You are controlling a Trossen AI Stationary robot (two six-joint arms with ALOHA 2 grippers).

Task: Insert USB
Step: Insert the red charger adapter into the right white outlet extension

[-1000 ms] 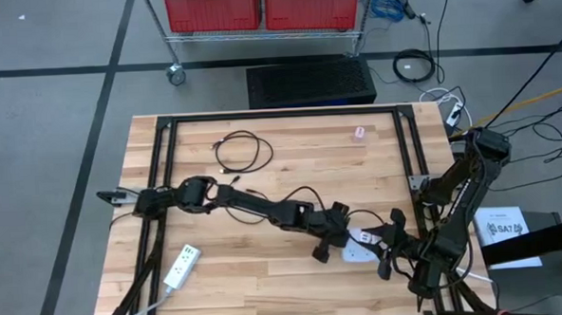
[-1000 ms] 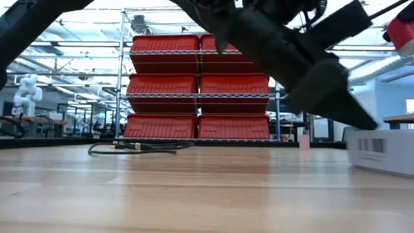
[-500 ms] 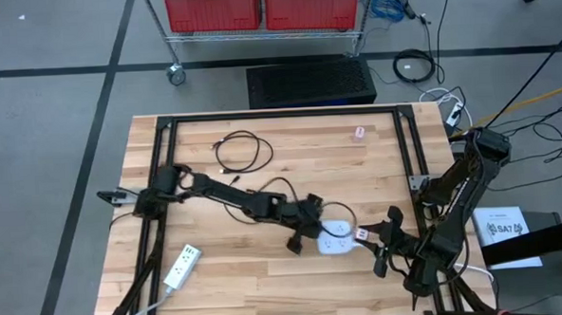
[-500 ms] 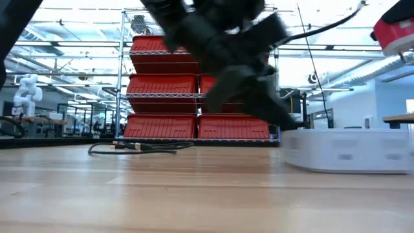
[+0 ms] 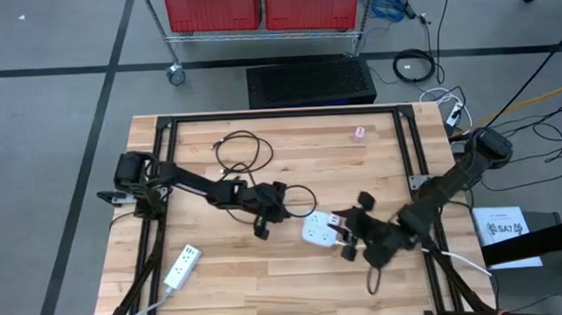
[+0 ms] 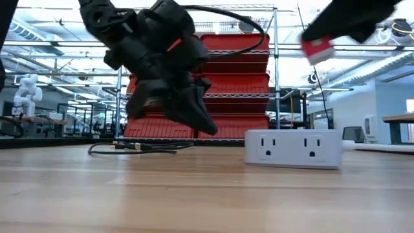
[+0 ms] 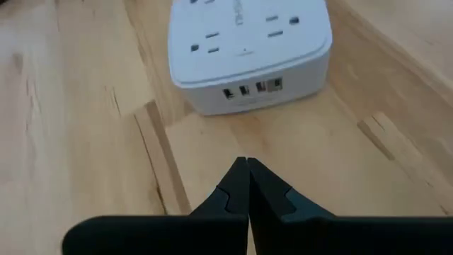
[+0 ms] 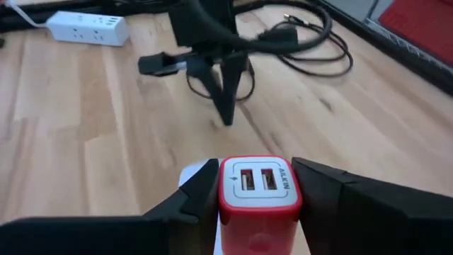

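A white power strip lies flat on the table, with outlets on top and a row of USB ports on the end facing my left gripper. My left gripper is shut and hangs just left of the strip, above the wood. My right gripper sits over the strip's right end, shut on a red USB charger with a white two-port face. In the low view the charger is well above the strip. My right gripper pinches the red charger's body between its two fingers, one on each side. The white two-port face points forward past the fingertips. The charger is lifted clear, above the strip's edge.
A second white power strip lies near the table's left near corner. A coiled black cable lies toward the far side, and a small pink item sits near the far edge. Black frame rails cross the table.
My left gripper has drawn back toward the table's left edge. The white power strip has slid leftward along the table toward the middle. My right gripper has followed leftward with the red charger and now sits over the strip's right end.
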